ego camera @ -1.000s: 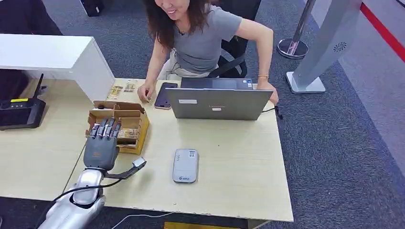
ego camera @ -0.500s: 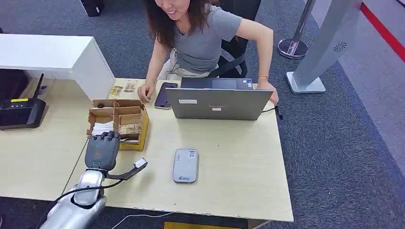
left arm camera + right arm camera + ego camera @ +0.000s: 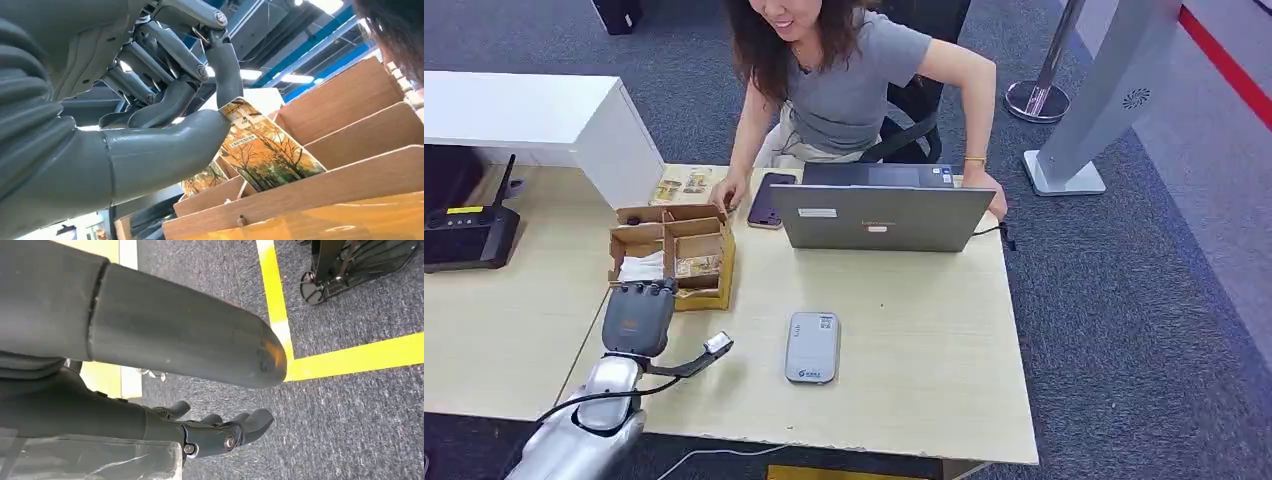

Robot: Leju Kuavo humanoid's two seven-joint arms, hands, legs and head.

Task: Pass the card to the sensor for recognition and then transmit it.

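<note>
one laptop [image 3: 881, 215], one phone [image 3: 767, 199], one sensor [image 3: 812, 347] — one cardboard box [image 3: 707, 268].

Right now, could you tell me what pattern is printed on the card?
The card shows orange autumn trees with a small white label; it is clearest in the left wrist view.

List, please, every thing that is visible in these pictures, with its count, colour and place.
card: one, autumn-tree print, pinched by the left hand over the box
cardboard box: one, brown, divided, desk left
sensor: one, grey, desk centre
laptop: one, grey, before the person
phone: one, dark, beside the laptop
black device: one, with antenna, far left
white cabinet: one, desk back left
desk: one, light wood
person: one, grey shirt, behind the desk
left hand: grey, at the box
right hand: dark, hanging above the carpet
</note>
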